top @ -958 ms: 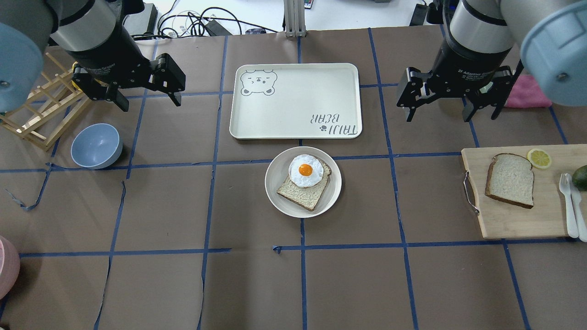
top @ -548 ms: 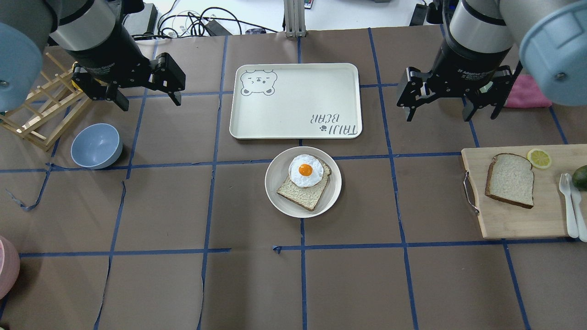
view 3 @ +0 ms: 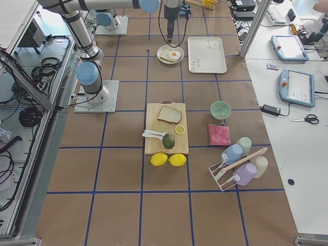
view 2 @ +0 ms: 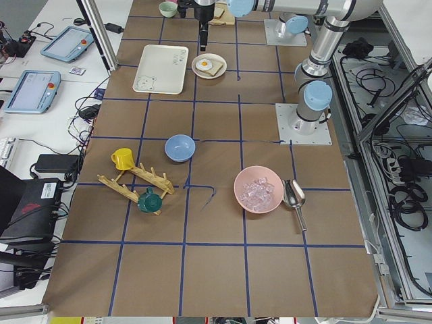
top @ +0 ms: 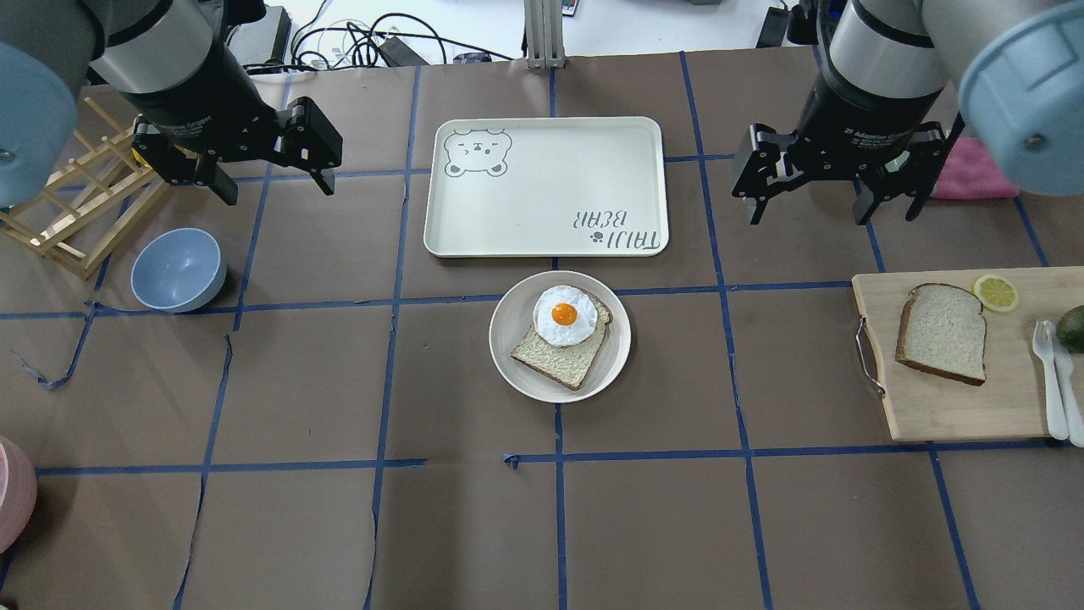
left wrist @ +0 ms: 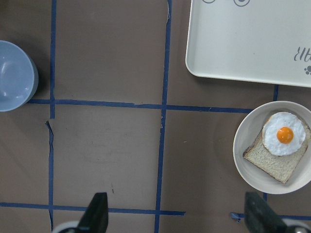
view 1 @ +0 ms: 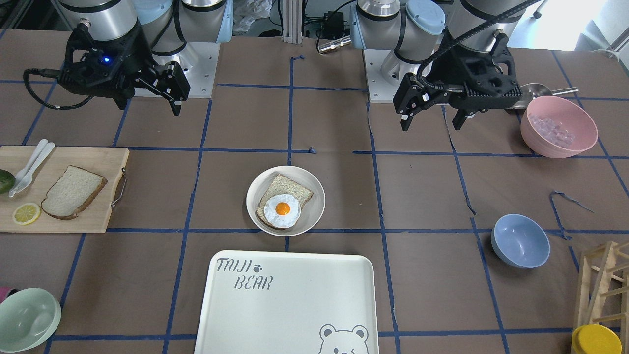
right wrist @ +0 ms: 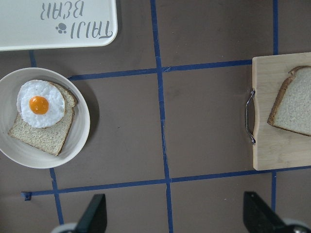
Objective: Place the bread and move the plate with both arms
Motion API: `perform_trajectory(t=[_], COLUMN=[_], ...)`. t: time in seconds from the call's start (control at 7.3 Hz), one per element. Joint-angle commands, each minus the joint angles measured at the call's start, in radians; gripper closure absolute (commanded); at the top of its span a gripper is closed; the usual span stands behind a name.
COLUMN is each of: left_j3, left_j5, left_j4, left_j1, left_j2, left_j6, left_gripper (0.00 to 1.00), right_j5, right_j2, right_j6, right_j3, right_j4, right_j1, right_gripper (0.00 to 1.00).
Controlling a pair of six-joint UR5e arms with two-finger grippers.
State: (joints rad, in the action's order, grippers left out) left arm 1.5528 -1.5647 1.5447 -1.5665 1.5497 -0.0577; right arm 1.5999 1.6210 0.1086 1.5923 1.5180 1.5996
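Start of the bread pick, nothing gripped yet.

Seen from overhead, the left pincer [top: 278, 191] hung at 10 o'clock from the plate [top: 616, 352] and the right pincer [top: 817, 213] at 2 o'clock, both spread wide, empty and clear of the tabletop [top: 296, 525]. The bread [top: 942, 333] lay flat on a cutting board [top: 948, 415] at 3 o'clock, well apart from the plate, beside a lemon slice [top: 996, 292]. The plate carried an egg-topped slice [top: 563, 339], and the tray [top: 542, 244] sat just beside it at 12 o'clock. A pink bowl [view 1: 540, 142] held clear cubes. The right pincer probably had to drop toward 5 o'clock and pinch the soft slice gently by its crust.
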Motion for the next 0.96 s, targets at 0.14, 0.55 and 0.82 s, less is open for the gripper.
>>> perform_trajectory(t=[0.14, 0.55, 0.82], left_j3=[0.001, 0.0, 0.001], left_j5=[0.0, 0.0, 0.0], left_j4=[0.0, 0.0, 0.0], left_j1=[0.0, 0.0, 0.0], left_j2=[-0.002, 0.0, -0.002], left_j6=[0.001, -0.001, 0.001], left_gripper=[0.0, 0.0, 0.0], right_j5=[0.003, 0.003, 0.008], right_j2=[-0.004, -0.016, -0.096], right_j6=[0.0, -0.004, 0.013], right_j3=[0.001, 0.003, 0.008], right_j4=[0.001, 0.005, 0.017], right_j1=[-0.016, -0.024, -0.12], right_gripper=[0.0, 0.0, 0.0])
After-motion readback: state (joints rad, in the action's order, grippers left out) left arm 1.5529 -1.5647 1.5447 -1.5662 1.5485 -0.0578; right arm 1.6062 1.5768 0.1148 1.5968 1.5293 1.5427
